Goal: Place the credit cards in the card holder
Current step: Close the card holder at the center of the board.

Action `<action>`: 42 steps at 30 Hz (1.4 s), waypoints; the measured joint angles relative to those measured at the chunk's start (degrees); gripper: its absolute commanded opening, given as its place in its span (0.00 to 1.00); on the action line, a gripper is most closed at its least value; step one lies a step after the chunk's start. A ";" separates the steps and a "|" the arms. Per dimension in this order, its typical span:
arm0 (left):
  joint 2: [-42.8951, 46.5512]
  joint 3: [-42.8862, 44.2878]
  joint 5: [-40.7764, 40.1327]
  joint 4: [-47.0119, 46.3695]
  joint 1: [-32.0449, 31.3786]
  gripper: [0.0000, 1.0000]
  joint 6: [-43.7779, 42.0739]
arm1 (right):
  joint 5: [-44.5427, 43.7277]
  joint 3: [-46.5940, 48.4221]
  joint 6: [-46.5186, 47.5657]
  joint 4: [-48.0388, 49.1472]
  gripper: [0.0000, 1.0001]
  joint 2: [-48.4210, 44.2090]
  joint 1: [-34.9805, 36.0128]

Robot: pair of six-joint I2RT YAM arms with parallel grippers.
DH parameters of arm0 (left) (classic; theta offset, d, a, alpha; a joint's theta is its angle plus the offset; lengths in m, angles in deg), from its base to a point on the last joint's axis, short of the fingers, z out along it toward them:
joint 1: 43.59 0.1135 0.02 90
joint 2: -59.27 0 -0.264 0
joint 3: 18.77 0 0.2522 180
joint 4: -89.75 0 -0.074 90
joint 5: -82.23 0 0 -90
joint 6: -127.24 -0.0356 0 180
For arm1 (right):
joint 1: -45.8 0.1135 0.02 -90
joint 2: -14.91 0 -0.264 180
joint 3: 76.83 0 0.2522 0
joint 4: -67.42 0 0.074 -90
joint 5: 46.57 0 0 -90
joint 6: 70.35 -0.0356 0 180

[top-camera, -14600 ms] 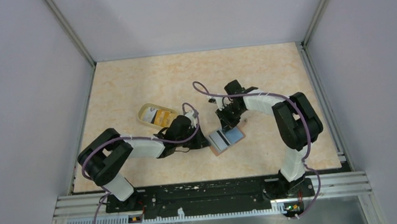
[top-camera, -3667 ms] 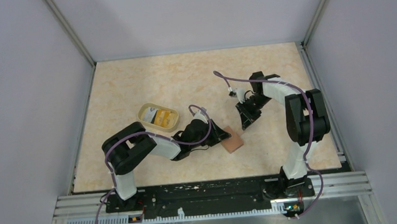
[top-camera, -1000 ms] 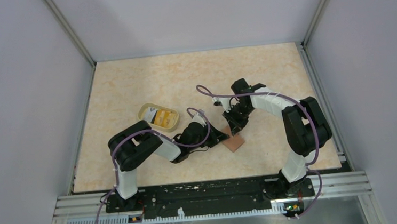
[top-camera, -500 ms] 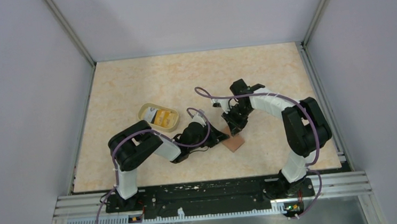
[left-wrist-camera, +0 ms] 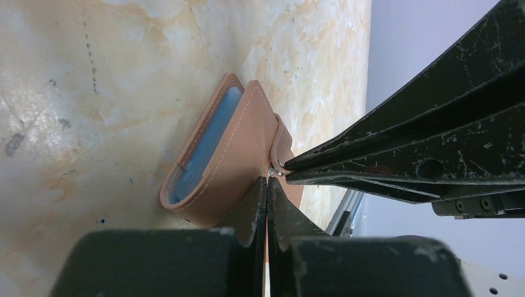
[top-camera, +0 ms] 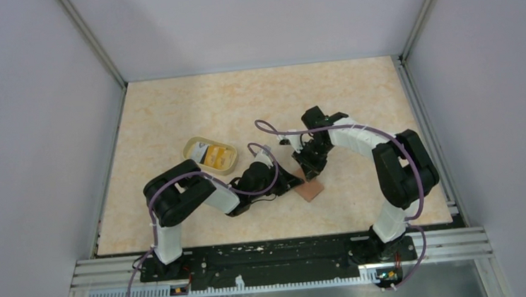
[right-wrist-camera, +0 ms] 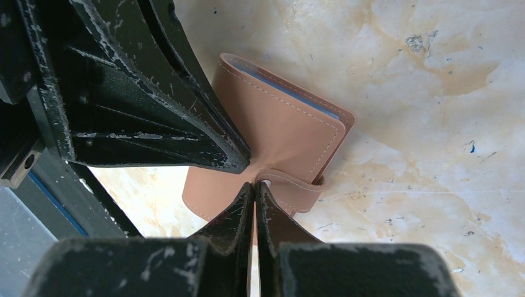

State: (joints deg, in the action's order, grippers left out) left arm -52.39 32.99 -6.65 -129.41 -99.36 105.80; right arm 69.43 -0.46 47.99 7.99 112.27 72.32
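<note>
The card holder [top-camera: 312,189] lies folded shut on the table, reddish-brown outside with blue lining at its edge [left-wrist-camera: 210,139]. Its snap strap [right-wrist-camera: 296,190] wraps over the top flap. My left gripper [top-camera: 295,182] is shut, and its tips [left-wrist-camera: 267,180] touch the holder's top next to the strap. My right gripper [top-camera: 310,172] is shut too, its tips [right-wrist-camera: 255,184] meeting the strap's snap from the other side. Orange-yellow and white credit cards [top-camera: 211,155] lie in the cup. Neither gripper holds anything.
A translucent yellowish cup [top-camera: 193,148] stands left of the left wrist. Both arms crowd the table's middle, with purple cables looping above them. Grey walls close in the left, right and far sides.
The right wrist has edged slightly left, towards the card holder. The left arm and the holder have not moved.
</note>
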 measured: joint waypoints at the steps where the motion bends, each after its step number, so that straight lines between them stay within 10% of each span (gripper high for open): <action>1: 0.00 0.00 0.02 0.00 0.00 0.00 0.00 | -0.07 0.00 0.09 -0.07 0.00 0.00 0.11; 28: -0.33 -1.20 0.20 -2.10 0.00 0.00 0.26 | -1.38 0.04 -2.60 -1.27 0.00 2.16 2.56; 34: -0.13 -1.66 0.17 -2.62 0.00 0.00 -0.20 | 2.10 0.07 -1.29 -2.14 0.25 2.01 1.66; 42: 6.16 -5.20 -0.09 -0.70 0.55 0.33 -7.80 | 9.70 0.09 3.54 -3.96 0.33 -7.45 -4.31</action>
State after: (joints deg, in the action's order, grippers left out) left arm -46.23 27.79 -6.74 -130.11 -98.81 97.99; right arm 79.13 -0.37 51.53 4.03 104.82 68.02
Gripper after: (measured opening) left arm 0.198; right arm 0.284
